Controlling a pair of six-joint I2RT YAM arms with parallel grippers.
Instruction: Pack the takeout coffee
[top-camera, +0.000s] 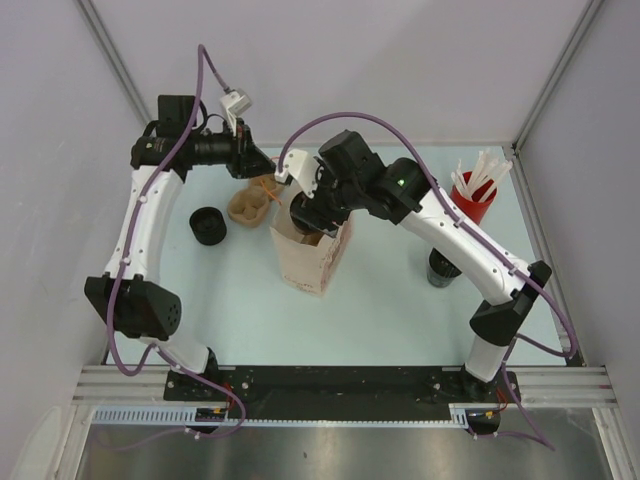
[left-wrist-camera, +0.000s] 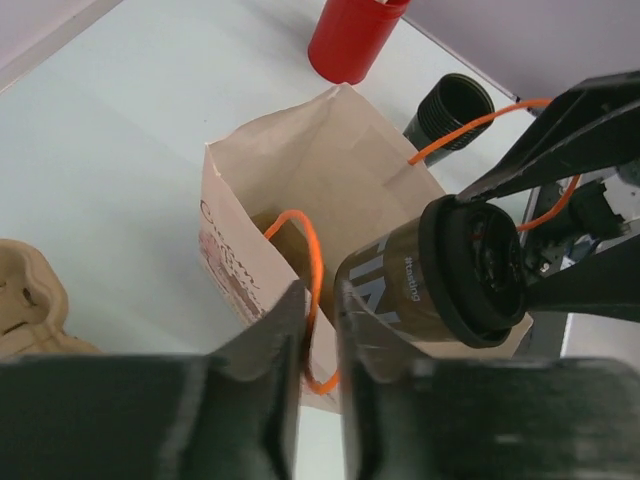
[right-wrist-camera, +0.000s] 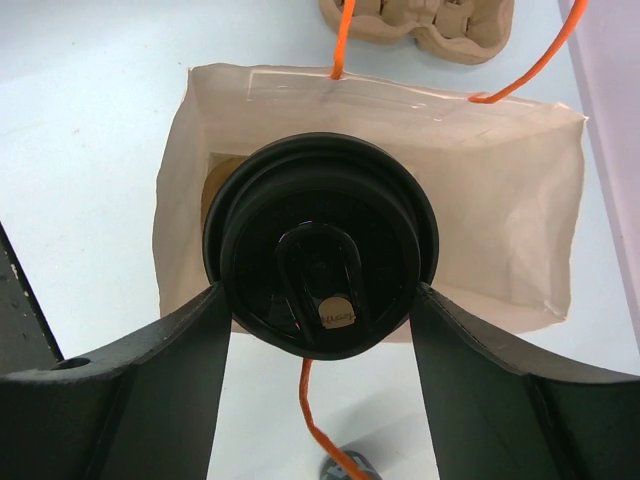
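Note:
The takeout coffee (left-wrist-camera: 395, 290), a brown paper cup with a black ringed lid (right-wrist-camera: 320, 255), hangs tilted over the mouth of the open paper bag (top-camera: 305, 262). My right gripper (right-wrist-camera: 320, 292) is shut on it, one finger against each side of the lid. My left gripper (left-wrist-camera: 320, 300) is at the bag's far rim, jaws drawn narrow around the bag's orange cord handle (left-wrist-camera: 313, 250). A small gap still shows beside the cord, and I cannot tell whether the cord is pinched. The bag (left-wrist-camera: 250, 200) stands upright, and its inside (right-wrist-camera: 500, 200) looks mostly bare.
A beige pulp cup carrier (top-camera: 250, 203) lies just behind the bag. A short round black cup (top-camera: 208, 225) stands to the left. A red cup of white sticks (top-camera: 472, 195) is at the back right, and a taller black cup (top-camera: 443, 268) stands under the right arm.

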